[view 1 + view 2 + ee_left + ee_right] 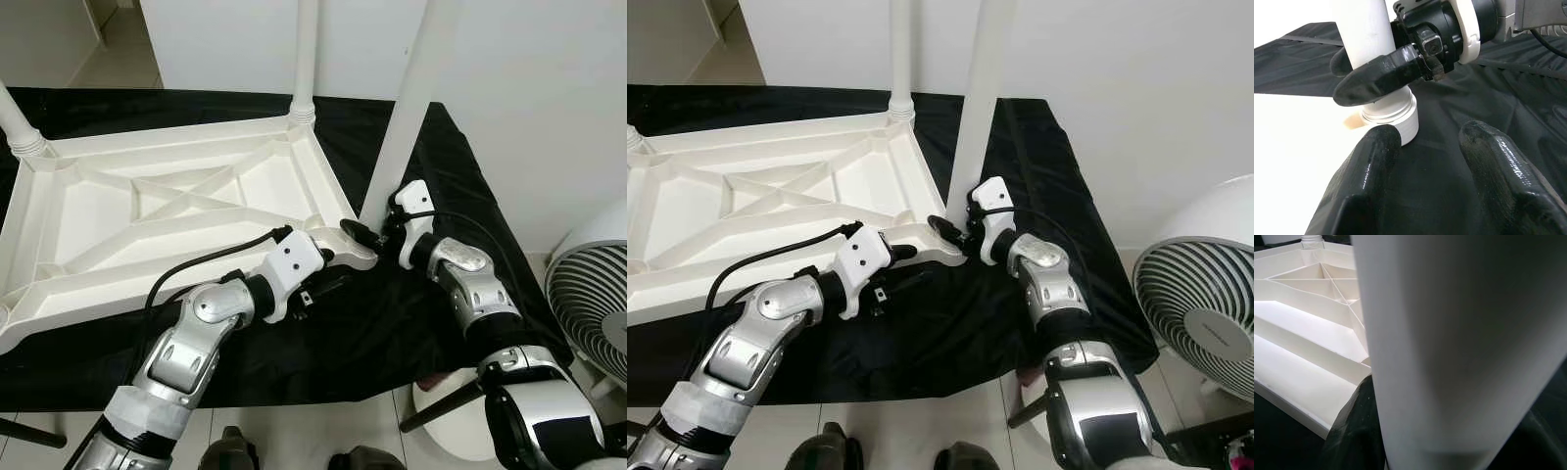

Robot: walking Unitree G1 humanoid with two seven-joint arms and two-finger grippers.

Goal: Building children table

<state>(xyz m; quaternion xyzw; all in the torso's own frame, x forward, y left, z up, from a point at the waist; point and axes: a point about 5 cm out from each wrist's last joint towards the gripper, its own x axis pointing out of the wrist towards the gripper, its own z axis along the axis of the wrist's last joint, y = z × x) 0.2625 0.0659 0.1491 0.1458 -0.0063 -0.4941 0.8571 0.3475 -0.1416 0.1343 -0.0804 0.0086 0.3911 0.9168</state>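
- The upturned white table top point(147, 211) lies underside up on a black cloth point(362, 333) covering the surface; its ribbed underside faces the head camera, and its 9 o'clock edge runs out of the picture.
- Two legs already stand in its far corners: one at 12 o'clock point(305, 59), one at 10 o'clock point(18, 127). Both are cut off by the picture edges, so their upper ends cannot be seen.
- A third white leg point(407, 108) stands tilted at the near corner, about 3 o'clock of the table top, its top also cut off.
- The right gripper point(377, 233) is at the foot of this leg. From the head views its jaws are largely hidden behind its own white housing; the left wrist view shows one black finger point(1376, 78) pressed across the leg just above its threaded collar point(1393, 115), so the jaws pinch the leg.
- The right wrist view is blocked up close by the blurred leg point(1459, 347), with the table top's ribs point(1308, 318) beside it; one dark finger shows at the lower left there.
- The left gripper point(338, 266) rests low by the same corner. Its two fingers point(1493, 166) are spread, apart from the collar, holding nothing.
- Whether the collar is seated in the corner socket cannot be told.
- A white fan point(588, 304) stands on the floor at 4 o'clock, partly cut off.
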